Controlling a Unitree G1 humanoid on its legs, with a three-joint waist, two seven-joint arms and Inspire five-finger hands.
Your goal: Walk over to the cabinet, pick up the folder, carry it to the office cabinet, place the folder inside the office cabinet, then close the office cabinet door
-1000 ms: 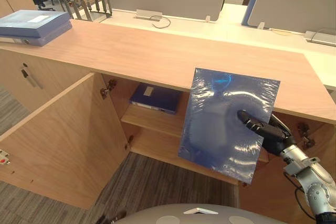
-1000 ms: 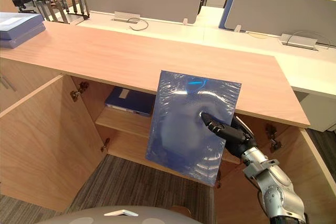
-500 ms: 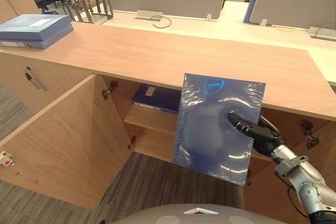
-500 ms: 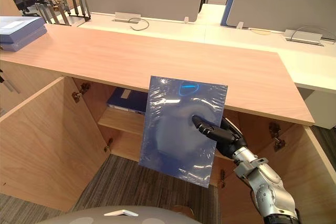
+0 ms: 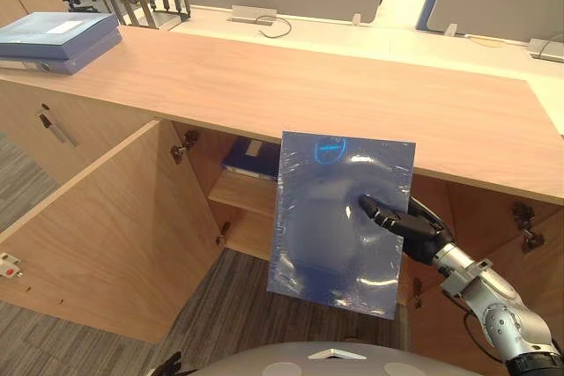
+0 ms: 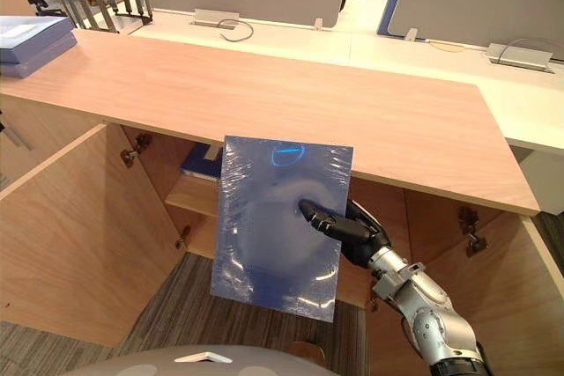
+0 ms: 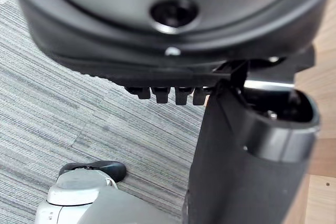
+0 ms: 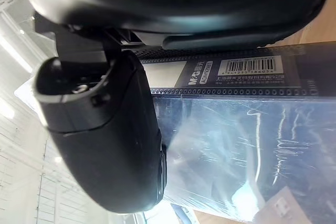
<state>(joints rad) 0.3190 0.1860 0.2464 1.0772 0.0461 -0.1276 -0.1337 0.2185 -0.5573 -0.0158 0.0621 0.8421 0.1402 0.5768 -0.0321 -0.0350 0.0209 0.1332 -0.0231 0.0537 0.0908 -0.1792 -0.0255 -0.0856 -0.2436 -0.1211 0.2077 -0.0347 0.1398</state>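
Right arm (image 5: 498, 319): silver-grey metal, made of rounded, bulbous sections that narrow toward the wrist.
Right wrist (image 6: 389, 276): a pale, blocky collar where the silver metal meets the black hand.
Right hand (image 5: 412, 226): matte black all over, with small lighter glints along its edges.
Right thumb (image 8: 107, 150): a thick, blunt black shell with a rounded tip; a recessed fastener sits near its base.
Left hand (image 7: 157, 40): a wide, dark, glossy bulk with a curved rim and a round recessed hole in its middle, a small screw head just below.
Left thumb (image 7: 231, 182): broad, smooth and black, topped by a glossy barrel with a pale grey edge.
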